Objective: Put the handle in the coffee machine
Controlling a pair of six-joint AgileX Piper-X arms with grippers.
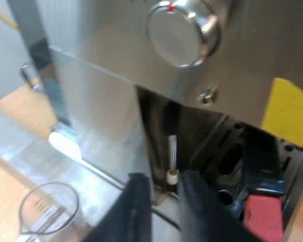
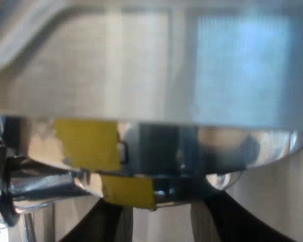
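The espresso machine (image 1: 116, 101) stands close before my left gripper (image 1: 166, 212), with its round metal knob (image 1: 182, 33) above. The holder's red handle end (image 1: 262, 217) shows low at the machine's front, beneath a yellow tape patch (image 1: 288, 111). My left gripper is open, near the thin steam pipe (image 1: 171, 156), with nothing between its fingers. My right gripper (image 2: 161, 217) sits right under the machine's shiny chrome head (image 2: 217, 151), its fingers (image 2: 227, 217) spread apart and nothing seen between them. Yellow tape (image 2: 88, 143) marks the chrome there.
A measuring glass (image 1: 48, 209) stands on the wooden table beside the machine, near my left gripper. A second yellow strip (image 2: 129, 191) sits on a chrome part by my right gripper. A chrome pipe with a black ring (image 2: 5, 191) juts out close by.
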